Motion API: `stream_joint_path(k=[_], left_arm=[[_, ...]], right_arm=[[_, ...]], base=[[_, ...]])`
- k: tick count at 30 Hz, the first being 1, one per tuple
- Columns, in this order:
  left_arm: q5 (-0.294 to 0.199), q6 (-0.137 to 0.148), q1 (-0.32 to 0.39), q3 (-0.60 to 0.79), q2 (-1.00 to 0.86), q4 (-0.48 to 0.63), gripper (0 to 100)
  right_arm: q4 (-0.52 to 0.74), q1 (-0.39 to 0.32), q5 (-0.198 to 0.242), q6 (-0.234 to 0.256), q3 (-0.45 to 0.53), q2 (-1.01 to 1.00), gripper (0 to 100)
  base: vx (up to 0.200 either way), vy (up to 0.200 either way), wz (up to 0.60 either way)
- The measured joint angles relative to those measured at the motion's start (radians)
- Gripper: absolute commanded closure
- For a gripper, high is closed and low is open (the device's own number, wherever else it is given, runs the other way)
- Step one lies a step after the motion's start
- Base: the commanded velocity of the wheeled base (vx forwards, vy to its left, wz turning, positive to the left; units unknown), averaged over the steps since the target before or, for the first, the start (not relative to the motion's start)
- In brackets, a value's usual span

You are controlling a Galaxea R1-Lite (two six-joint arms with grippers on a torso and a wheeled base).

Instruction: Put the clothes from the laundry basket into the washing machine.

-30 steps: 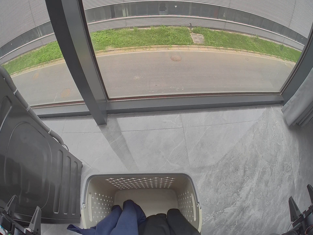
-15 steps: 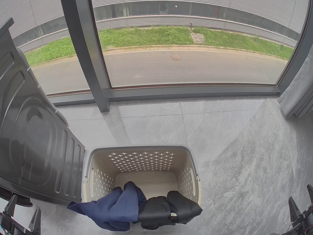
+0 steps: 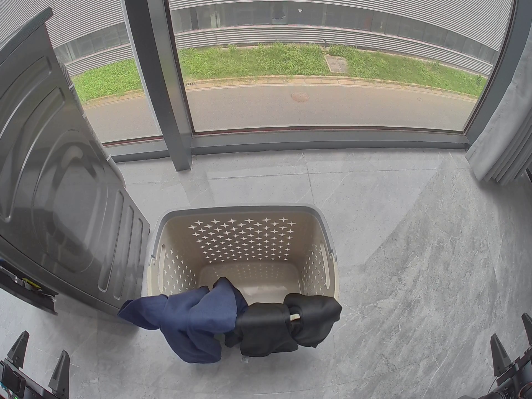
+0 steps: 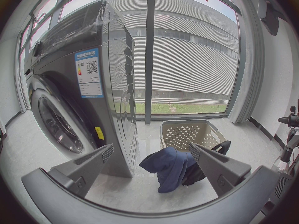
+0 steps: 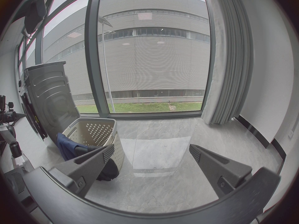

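Ideally, the left tool [image 3: 42,356], fingers apart and empty, should come down on the navy garment [image 3: 191,320] where it bunches thickest and pinch deep. The right tool [image 3: 510,331], also apart, hangs near right. Soft and limp, the navy garment and a black garment [image 3: 282,322] drape over the near rim of the cream laundry basket [image 3: 244,220], which stands on the floor [image 3: 399,239] just right of the washing machine [image 3: 61,195].
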Motion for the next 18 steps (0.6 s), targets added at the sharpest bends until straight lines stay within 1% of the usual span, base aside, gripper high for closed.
stream_joint_path(k=[17, 18], left_arm=[[-0.001, 0.0, 0.001, 0.0, 0.0, -0.001, 0], [0.0, 0.0, 0.001, 0.0, 0.0, 0.0, 0]], right_arm=[[0.0, 0.0, -0.001, 0.0, 0.0, 0.0, 0], [0.0, 0.0, 0.0, 0.0, 0.0, 0.0, 0]], base=[[-0.2, 0.0, 0.0], [0.0, 0.0, 0.0]])
